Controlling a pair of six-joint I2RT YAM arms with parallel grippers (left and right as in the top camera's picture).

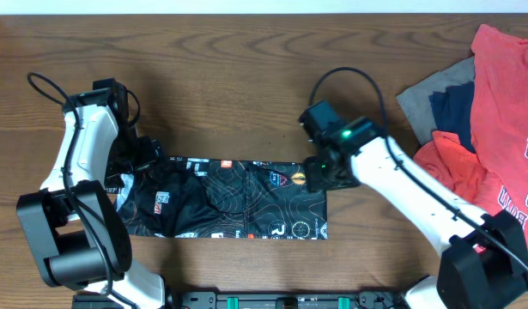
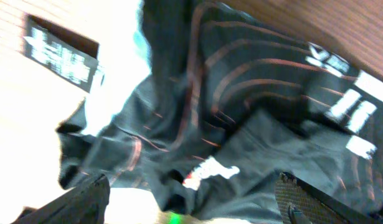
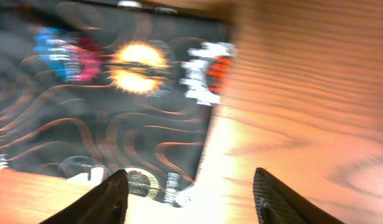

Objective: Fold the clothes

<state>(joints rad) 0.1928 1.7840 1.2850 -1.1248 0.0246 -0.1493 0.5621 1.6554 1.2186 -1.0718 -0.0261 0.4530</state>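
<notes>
Overhead straight down on table [image 1: 246, 77], both wrist views close over jersey [image 1: 238, 206], shared by all three

Printed marks on the clothes, none legible

The black jersey [image 1: 229, 199] carries small white, red and orange logo patches and white lettering near its lower hem, all too small to read from overhead. The wrist views blur them: white block lettering [image 2: 359, 121], a yellow-orange round badge [image 3: 134, 65] and a white-and-red mark [image 3: 207, 71]. The red T-shirt [image 1: 504, 103] shows large block letters, cut off at the frame edge and unreadable.
</notes>
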